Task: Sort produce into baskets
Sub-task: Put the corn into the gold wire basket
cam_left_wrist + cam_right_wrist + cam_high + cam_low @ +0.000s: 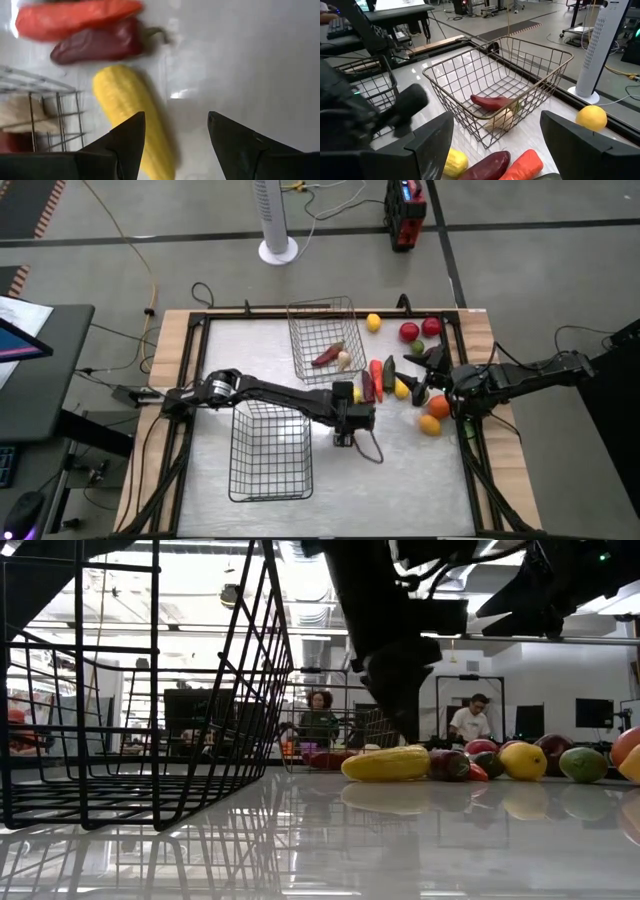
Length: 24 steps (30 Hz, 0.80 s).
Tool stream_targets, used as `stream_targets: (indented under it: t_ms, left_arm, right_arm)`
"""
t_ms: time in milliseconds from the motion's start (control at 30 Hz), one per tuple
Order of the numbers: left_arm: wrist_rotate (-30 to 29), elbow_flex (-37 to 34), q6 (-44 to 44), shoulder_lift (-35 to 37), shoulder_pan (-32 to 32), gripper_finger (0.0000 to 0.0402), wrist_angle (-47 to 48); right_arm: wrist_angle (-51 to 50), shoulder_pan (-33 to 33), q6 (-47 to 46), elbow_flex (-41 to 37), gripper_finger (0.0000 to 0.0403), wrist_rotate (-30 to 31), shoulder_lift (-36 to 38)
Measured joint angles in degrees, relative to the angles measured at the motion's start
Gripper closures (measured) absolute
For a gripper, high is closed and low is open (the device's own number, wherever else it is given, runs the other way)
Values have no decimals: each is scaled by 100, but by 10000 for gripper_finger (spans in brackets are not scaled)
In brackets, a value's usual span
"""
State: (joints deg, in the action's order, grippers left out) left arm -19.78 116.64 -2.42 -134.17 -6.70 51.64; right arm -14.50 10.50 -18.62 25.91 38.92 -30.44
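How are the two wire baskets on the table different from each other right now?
The silver basket at the far side already holds a dark red pepper and a whitish piece; the black basket nearer the front looks empty. The silver one sits close to the loose produce, while the black one lies under the left arm. Both are rectangular, open-topped wire grids of similar size.

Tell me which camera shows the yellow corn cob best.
The left wrist view: the corn cob shows large left of centre, lying just ahead of the left gripper. The low view shows it side-on; the right wrist view catches one end; from above the arm mostly covers it.
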Motion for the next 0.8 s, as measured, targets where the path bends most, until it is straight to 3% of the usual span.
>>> stream_targets:
  t_ms: [267,600,800]
  left_arm:
    - [137,-179,-276,-7,265,197,-147]
    - [27,-625,170,31,328,198,-389]
    - [-24,-628,298,31,285,226,-410]
  right_arm:
    - [-2,-1,3,0,78,-2,0]
    - [-7,-2,6,0,78,-2,0]
    - [-7,-2,9,0,78,-2,0]
